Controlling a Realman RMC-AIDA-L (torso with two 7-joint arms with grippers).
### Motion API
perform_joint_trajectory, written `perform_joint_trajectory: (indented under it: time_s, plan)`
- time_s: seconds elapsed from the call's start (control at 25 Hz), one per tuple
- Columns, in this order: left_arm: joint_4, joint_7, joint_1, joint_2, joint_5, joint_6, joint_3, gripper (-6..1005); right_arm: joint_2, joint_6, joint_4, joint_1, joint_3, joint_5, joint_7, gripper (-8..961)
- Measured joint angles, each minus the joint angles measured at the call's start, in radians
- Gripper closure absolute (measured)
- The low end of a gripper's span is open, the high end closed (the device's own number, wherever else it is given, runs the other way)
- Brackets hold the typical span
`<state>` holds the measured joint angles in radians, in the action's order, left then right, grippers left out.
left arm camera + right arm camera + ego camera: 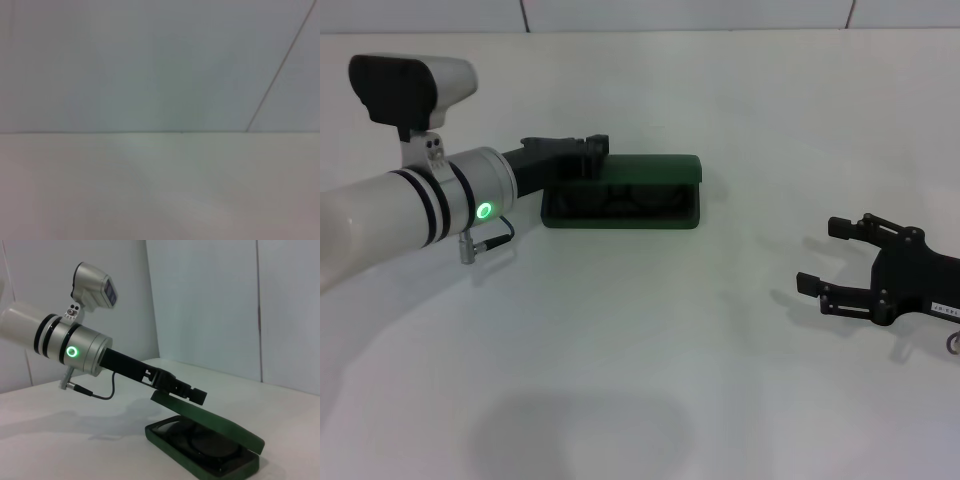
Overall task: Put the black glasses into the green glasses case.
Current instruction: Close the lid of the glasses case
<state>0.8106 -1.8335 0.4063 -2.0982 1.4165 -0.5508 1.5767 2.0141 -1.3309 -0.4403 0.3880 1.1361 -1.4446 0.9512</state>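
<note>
- The left gripper (592, 150) is sitting in the upper middle of the head view, pressing on the half-lowered lid of the case (623, 193); its fingers are closed.
- The glasses (200, 440) are lying inside the case's tray, under the slanting lid.
- The step in hand looks like closing the lid: pushing straight down near the lid's free edge, gently, should be keeping the tray from sliding or tipping.
- The right gripper (840, 258) is idling at the right of the frame, fingers spread and holding nothing, well apart from the case.
- Nothing on the white table (650, 380) is standing in the way.
</note>
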Motion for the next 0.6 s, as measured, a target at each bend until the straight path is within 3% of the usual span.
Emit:
perform_joint_trajectory:
  time_s: [0.36,0.6]
  plan:
    - [-0.03,0.158,-0.008,0.001,-0.177,-0.011,0.0,987,0.0,0.001,0.0,0.0,0.002,0.0,0.002,75]
    - [-0.072,0.223,-0.005,0.0,-0.225,-0.028,0.0,987,0.0,0.001,0.0,0.0,0.002,0.0,0.003,75]
